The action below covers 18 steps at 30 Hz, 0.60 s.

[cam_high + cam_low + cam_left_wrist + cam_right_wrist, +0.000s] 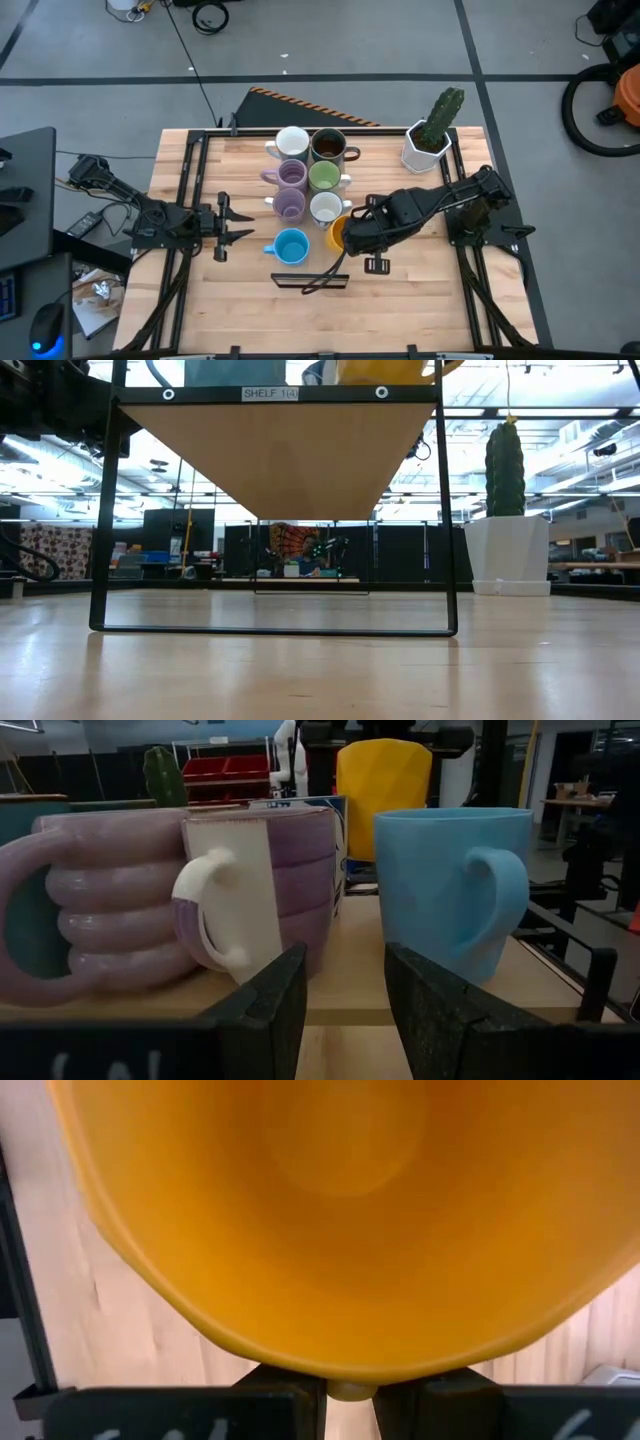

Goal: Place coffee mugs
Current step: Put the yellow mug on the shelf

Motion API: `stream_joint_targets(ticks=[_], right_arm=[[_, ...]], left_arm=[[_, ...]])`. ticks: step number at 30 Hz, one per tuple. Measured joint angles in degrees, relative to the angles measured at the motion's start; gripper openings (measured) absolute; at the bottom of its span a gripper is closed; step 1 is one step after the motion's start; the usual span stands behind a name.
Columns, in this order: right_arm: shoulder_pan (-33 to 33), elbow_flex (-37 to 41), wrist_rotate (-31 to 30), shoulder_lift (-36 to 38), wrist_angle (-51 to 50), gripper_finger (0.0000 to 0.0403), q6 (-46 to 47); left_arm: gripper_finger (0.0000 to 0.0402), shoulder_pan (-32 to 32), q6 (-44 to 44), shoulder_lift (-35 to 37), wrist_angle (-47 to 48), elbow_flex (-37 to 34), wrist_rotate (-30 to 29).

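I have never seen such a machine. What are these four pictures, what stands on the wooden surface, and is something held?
Two robot arms work at a wooden shelf. One camera looks down from above, one looks level from below the shelf, and one sits on each wrist.

On the shelf stand mugs in two rows: white, brown, two lilac, green, another white and blue. A potted cactus stands in the corner.

The right gripper is shut on the orange mug, gripping its handle. The left gripper is open and empty, beside the blue mug.
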<state>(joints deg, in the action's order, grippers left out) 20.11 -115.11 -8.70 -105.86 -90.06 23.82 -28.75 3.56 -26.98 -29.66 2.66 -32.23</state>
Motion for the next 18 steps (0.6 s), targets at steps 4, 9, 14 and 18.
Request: stream_joint_targets(ticks=[4,9,14,18], right_arm=[[-0.02,0.0,-0.77,0.0,0.26,0.0057,-1.19],[-0.02,0.0,-1.17,0.0,2.1,0.0057,-2.53],[-0.02,0.49,0.86,0.0,4.87,0.0058,-3.25],[0.12,1.46,1.21,0.06,5.94,0.0058,-3.45]], left_arm=[[0.0142,0.0,-0.34,0.0,-0.02,0.0,0.0],[0.0142,0.04,-0.29,0.0,-0.02,0.0,-0.02],[0.0142,0.04,-0.13,0.0,-0.02,0.0,-0.02],[0.0142,0.04,-0.07,0.0,-0.04,0.0,-0.04]])
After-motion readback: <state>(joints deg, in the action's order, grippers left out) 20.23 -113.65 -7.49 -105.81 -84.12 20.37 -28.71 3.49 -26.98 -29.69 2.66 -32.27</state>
